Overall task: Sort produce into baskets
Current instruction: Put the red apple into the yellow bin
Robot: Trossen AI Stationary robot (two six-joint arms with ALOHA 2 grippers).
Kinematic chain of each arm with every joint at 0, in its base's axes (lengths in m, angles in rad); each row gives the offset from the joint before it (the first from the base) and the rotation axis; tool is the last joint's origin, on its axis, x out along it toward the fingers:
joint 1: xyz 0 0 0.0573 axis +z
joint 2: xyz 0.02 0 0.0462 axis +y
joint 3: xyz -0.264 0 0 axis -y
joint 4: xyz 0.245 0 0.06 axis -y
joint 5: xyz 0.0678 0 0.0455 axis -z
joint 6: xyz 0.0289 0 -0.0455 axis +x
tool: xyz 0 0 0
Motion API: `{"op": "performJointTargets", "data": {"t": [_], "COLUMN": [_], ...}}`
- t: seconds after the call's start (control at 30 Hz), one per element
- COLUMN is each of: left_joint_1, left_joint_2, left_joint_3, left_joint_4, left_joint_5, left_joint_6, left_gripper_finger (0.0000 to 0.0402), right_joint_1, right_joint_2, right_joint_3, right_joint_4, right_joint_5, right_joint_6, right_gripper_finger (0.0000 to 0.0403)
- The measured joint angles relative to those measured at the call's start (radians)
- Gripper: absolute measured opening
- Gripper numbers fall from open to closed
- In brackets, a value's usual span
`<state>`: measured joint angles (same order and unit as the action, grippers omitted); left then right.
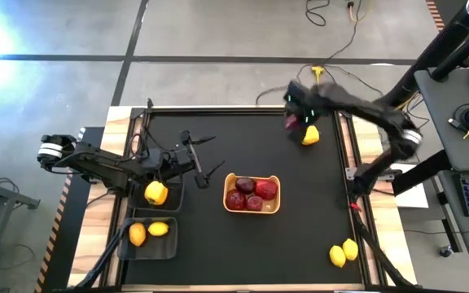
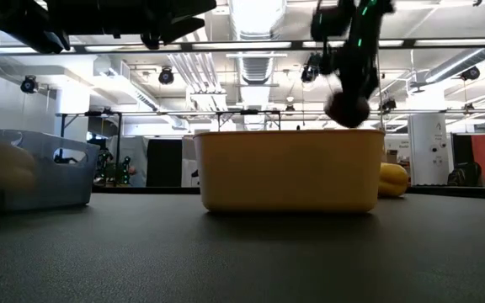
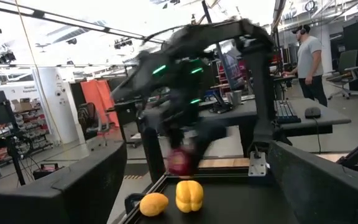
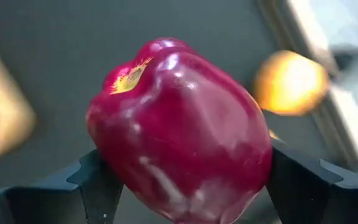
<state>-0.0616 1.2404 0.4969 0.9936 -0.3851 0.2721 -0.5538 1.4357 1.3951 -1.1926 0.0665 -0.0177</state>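
Black table mat (image 1: 243, 244): fills the work area, framed by wooden edging
Right arm: reaches in from three o'clock toward one o'clock of the table, its wrist lit green
Left arm: lies along nine o'clock, over the dark bins
Tan tray (image 1: 252, 194): at the table's centre, four dark red fruits inside
Upper dark bin (image 1: 172, 195): at nine o'clock of the tray, one yellow bell pepper (image 1: 156, 193) in it
Lower dark bin (image 1: 147, 238): at seven o'clock of the table, holding a lemon and an orange-yellow mango-like fruit
Right gripper (image 4: 182, 180): fingers pressed on either flank of a dark red pepper (image 4: 179, 127), carried clear of the mat at one o'clock
Left gripper (image 1: 203, 156): spread wide and empty, beside the upper dark bin
Loose yellow pepper (image 1: 310, 135): on the mat just beside the held red one
Loose lemon pair (image 1: 343, 252): on the mat at five o'clock
Step in hand: red pepper lifted, seemingly bound for the tan tray
Next move calls for: a swing toward seven o'clock from the right gripper, a stop above the tray's free space, and a low release so the pepper does not roll off its neighbours
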Motion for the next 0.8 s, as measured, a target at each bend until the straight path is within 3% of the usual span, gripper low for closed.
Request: {"op": "performJointTargets", "data": {"t": [0.13,0.3,0.43,0.57,0.8], "left_joint_1": [-0.001,-0.001,-0.001,-0.005,-0.005], "left_joint_2": [0.000,0.000,0.000,0.000,0.000], "left_joint_3": [0.000,0.000,0.000,0.000,0.000], "left_joint_4": [-0.001,0.000,0.000,-0.009,-0.033], "left_joint_5": [0.001,0.001,0.002,0.002,0.005], "left_joint_6": [-0.007,-0.031,-0.049,-0.055,-0.106], "left_gripper_finger": [0.0372,0.0372,0.0372,0.0372,0.0372], "right_joint_1": [0.272,0.584,0.764,0.837,0.842], "right_joint_2": [-0.135,-0.191,-0.165,-0.106,0.029], "right_joint_3": [-0.150,-0.295,-0.368,-0.387,-0.309], "right_joint_4": [0.199,0.426,0.559,0.602,0.600], "right_joint_5": [-0.074,-0.051,0.033,0.091,0.102], "right_joint_6": [0.177,0.423,0.529,0.583,0.563], "right_gripper_finger": [0.0311,0.0311,0.0324,0.0337,0.0368]}}
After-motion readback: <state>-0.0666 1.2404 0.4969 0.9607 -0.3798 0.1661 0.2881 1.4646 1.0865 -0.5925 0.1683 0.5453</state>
